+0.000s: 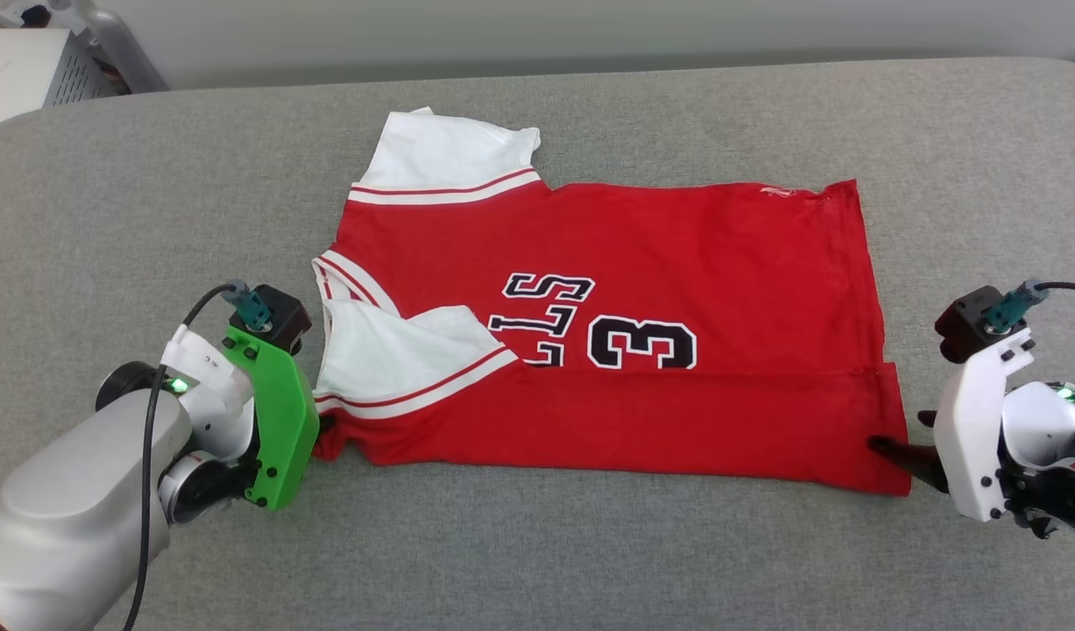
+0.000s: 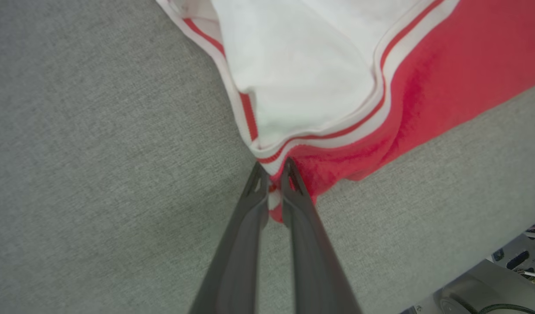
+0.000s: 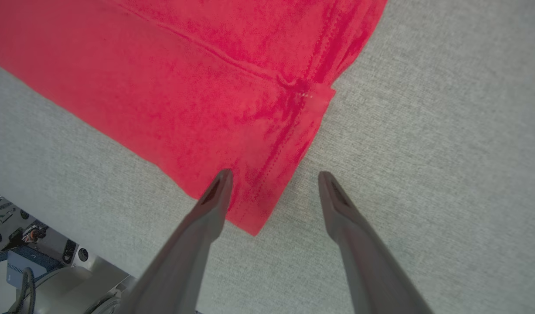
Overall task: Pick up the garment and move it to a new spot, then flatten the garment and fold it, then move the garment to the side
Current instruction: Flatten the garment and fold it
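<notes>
We are folding: our left tool [image 2: 272, 168] pinches one shirt [image 1: 677, 254] corner, our right tool [image 3: 274, 174] gapes astride another and likely must close next

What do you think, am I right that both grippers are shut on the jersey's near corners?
Not quite. The left gripper is shut on a jersey corner, but the right gripper is open, astride the other near corner; the right wrist view shows it.
</notes>
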Motion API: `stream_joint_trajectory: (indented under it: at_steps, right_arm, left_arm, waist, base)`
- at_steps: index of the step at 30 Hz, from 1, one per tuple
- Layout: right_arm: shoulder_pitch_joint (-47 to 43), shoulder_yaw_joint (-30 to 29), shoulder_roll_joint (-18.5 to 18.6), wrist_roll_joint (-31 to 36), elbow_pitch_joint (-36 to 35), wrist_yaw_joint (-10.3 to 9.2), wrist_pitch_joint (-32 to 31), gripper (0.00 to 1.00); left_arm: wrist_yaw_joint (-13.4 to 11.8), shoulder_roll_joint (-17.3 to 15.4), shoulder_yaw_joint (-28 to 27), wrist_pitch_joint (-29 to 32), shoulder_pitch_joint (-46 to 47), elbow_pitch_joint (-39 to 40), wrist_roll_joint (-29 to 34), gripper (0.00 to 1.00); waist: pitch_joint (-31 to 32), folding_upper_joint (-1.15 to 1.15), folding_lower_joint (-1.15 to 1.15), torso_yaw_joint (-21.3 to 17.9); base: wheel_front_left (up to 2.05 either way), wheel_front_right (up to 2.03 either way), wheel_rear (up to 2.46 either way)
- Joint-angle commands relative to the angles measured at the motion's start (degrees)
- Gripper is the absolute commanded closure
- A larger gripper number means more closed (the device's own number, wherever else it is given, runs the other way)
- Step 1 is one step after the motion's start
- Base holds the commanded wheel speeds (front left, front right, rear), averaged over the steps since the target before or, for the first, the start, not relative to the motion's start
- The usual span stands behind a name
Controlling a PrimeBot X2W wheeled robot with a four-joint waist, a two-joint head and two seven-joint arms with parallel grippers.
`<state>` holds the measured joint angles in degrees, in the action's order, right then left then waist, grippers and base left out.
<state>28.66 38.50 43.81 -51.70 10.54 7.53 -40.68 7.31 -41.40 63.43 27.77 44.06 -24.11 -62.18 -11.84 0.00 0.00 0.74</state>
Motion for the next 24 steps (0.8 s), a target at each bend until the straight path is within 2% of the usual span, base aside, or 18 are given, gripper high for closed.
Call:
stream_joint_trajectory:
  at_steps: [1, 9, 16, 17, 18, 19, 24]
  right_arm:
    - [0.5, 0.67, -1.27, -0.04, 0.96, -0.04, 0.03, 0.0]
    - [-0.17, 5.55, -5.85, 1.28, 8.13, -0.04, 2.29, 0.0]
    - [-0.82, 9.27, -7.38, 0.57, 12.12, -0.04, 5.03, 0.0]
    - [-0.64, 9.5, -7.36, 0.22, 12.2, -0.04, 5.88, 0.66]
    - [-0.51, 9.63, -7.31, -0.12, 12.23, -0.04, 6.5, 0.92]
    - [-0.31, 9.79, -7.09, -0.49, 12.16, -0.04, 7.25, 1.0]
    - [0.37, 10.16, -5.24, -1.17, 10.99, -0.04, 11.37, 1.0]
  left_arm:
    - [0.08, 0.47, 0.16, -0.28, 1.07, 0.06, 0.96, 1.0]
    - [0.06, 1.45, 0.37, -0.95, 2.15, -0.52, 1.9, 1.0]
    - [-0.03, 1.43, 0.65, -1.74, 1.67, -1.34, 2.25, 1.0]
    - [-0.03, 1.43, 0.73, -1.83, 1.45, -1.5, 2.22, 1.0]
    - [-0.03, 1.42, 0.79, -1.9, 1.22, -1.65, 2.14, 1.0]
    - [-0.02, 1.4, 0.87, -1.98, 0.92, -1.81, 2.03, 1.0]
    - [0.0, 1.06, 1.2, -2.42, -0.81, -2.36, 1.2, 1.0]
  waist:
    - [-1.06, 0.0, 0.0, 0.56]
    - [-2.94, 0.0, 0.0, 1.31]
    - [-3.19, 0.0, 0.0, 1.04]
    - [-2.93, 0.0, 0.0, 0.91]
    - [-2.61, 0.0, 0.0, 0.77]
    - [-2.2, 0.0, 0.0, 0.63]
    - [0.78, 0.0, 0.0, -0.02]
  base:
    - [0.0, 0.0, 0.0]
    - [0.0, 0.0, 0.0]
    - [0.0, 0.0, 0.0]
    - [0.0, 0.0, 0.0]
    - [0.0, 0.0, 0.0]
    - [0.0, 0.0, 0.0]
    - [0.0, 0.0, 0.0]
